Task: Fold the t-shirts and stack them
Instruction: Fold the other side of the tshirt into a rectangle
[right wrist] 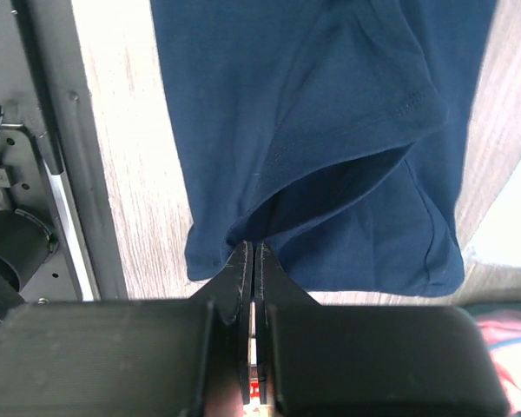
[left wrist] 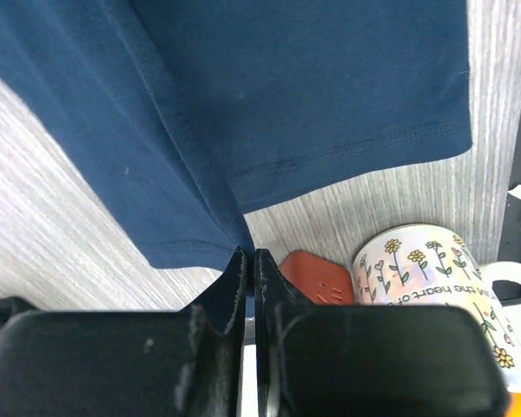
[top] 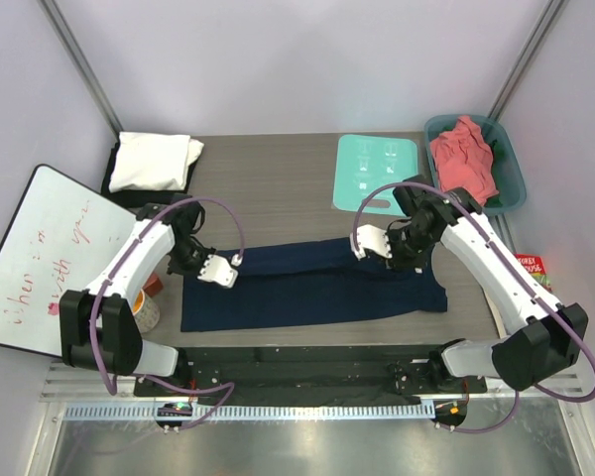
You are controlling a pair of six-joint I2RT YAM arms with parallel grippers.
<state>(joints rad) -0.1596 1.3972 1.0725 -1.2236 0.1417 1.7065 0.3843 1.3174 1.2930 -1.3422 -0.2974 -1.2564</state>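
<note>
Tabletop (top: 278, 188): grey wood, carrying the navy shirt (top: 307, 288), which is lying sideways across the near half in front of both arms.
Left pincer (top: 218, 270): clenched, pinching the shirt's far edge near the hem corner.
Right pincer (top: 369, 241): clamped too, gripping the far edge by the sleeve. The matched holds are keeping the cloth straight between them.
Why: looking like a lengthwise fold, with the far edge going over toward the near one.
Stack: white shirt (top: 154, 161) is sitting folded at the far-left corner, likely the landing spot.
Tub (top: 511, 164): pink shirt (top: 463, 157) is waiting inside, crumpled.
</note>
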